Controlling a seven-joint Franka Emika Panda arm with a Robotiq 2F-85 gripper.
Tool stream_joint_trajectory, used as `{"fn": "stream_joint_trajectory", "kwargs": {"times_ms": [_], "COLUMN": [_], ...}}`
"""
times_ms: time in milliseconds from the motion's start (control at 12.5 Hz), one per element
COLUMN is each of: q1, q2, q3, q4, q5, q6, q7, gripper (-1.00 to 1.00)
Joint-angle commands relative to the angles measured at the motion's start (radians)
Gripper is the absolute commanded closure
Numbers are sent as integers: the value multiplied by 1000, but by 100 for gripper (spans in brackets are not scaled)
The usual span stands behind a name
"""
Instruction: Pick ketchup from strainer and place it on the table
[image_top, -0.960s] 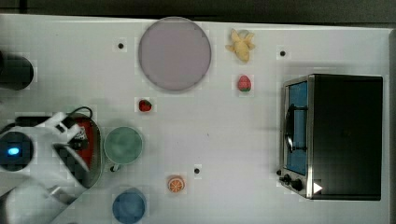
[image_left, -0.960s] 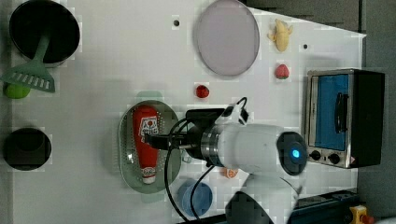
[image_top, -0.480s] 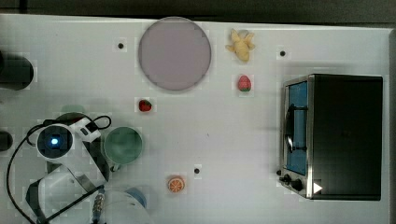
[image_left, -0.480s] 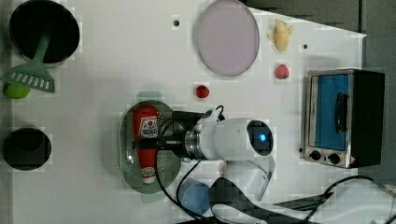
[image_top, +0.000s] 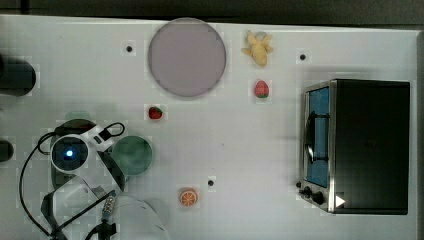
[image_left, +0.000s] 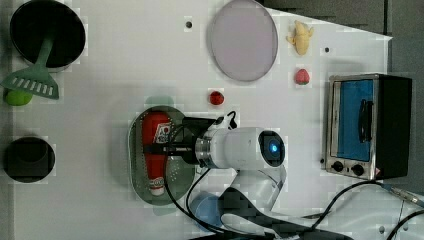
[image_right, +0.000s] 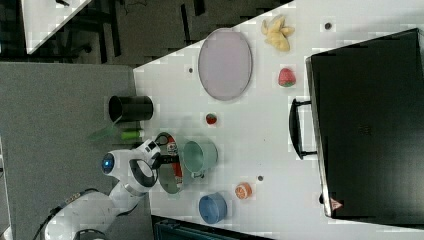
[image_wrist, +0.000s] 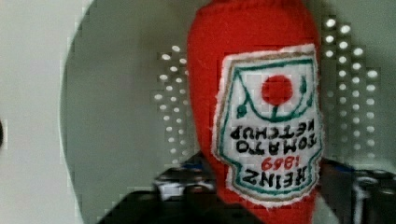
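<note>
On the white tabletop (image_left: 125, 60), lying lengthwise in the pale green strainer (image_left: 135, 165): the ketchup (image_left: 155, 145), looking soft and light, with the end effector (image_left: 155, 148) straddling, seemingly clasping, its mid-body, a sound place for gripping.

"HEINZ 1869 TOMATO KETCHUP" on the ketchup (image_wrist: 261, 116) bottle's white label

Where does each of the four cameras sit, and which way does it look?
Top view: overhead, looking down on the table; arm at lower left.
Left view: high, looking down; arm over the strainer and ketchup.
Right view: high, from the side, picture turned; arm at lower left.
Wrist view: on the arm, close on the ketchup.
Top and left views share the toaster oven.
</note>
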Motion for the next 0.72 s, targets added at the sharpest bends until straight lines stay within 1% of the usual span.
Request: {"fn": "stream_joint_trajectory", "kwargs": {"times_ms": [80,240,480,560,720], "q1": [33,27,8,-3,-30], "q2": [-23,-69,-214,-273,-376], "q3": [8,19,25,28,28], "q4": [15,12,18,25,61], "q5": [-7,-5,9,39,141], "q6": [15,-9,-153,-222,-384], "q7": [50,51,52,52,52], "gripper": [-17,-17,-17,-17,-17]}}
